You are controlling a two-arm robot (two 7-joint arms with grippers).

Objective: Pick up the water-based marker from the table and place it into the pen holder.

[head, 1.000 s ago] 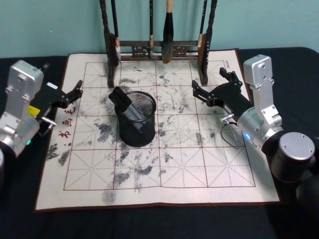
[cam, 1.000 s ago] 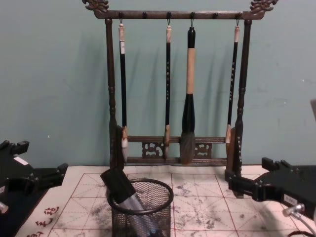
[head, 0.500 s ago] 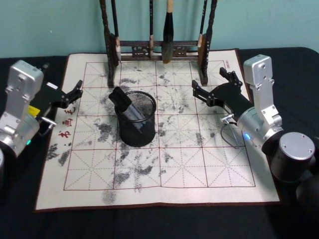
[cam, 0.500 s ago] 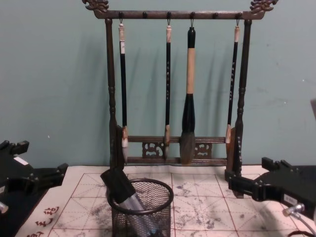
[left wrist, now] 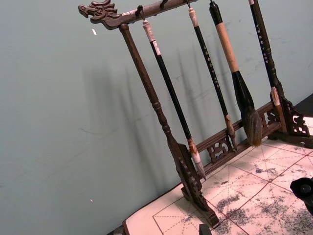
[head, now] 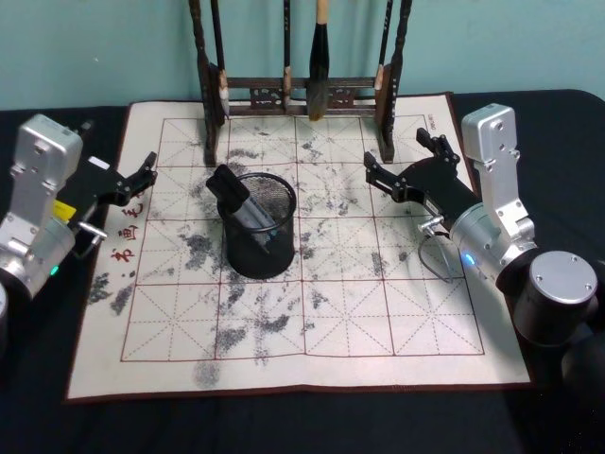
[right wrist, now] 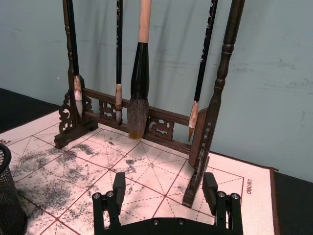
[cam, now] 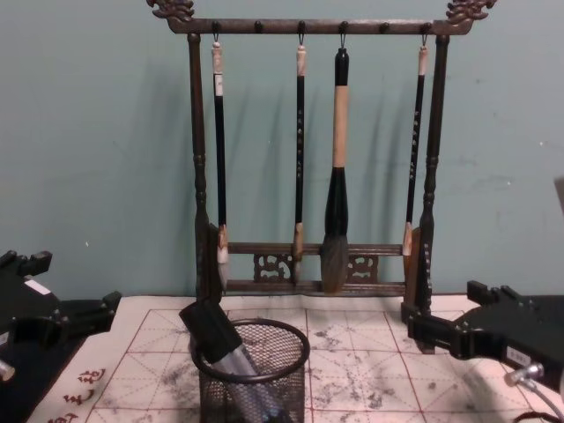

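- Marker (head: 238, 201) stands tilted inside the pen holder (head: 261, 227), its black cap end leaning out over the rim on the side toward the left gripper, its grey barrel down in the mesh; in the chest view the marker (cam: 214, 333) leans the same way in the pen holder (cam: 252, 374).
- Practice mat (head: 359, 312), pale with a red grid and grey ink smudges, lies under both grippers' fingertips and carries the holder and the rack.
- Brush rack (head: 302, 93) of dark wood stands at the far edge of the mat, beyond both grippers; from the chest view the brush rack (cam: 199, 159) holds four hanging brushes, the thickest brush (cam: 336, 207) third from the left.
- Right gripper (head: 405, 161) hovers over the mat's right part, well apart from the holder, which sits to its left and slightly nearer the robot; its fingers are spread and hold nothing. In the right wrist view the right gripper (right wrist: 167, 189) shows both fingers apart, the rack's right foot just beyond them.
- Left gripper (head: 145, 172) sits at the mat's left edge, with the holder off to its right, apart from it; its fingers look parted and empty.
- Red characters (head: 124, 227) run along the mat's left margin, just nearer the robot than the left gripper's tips.
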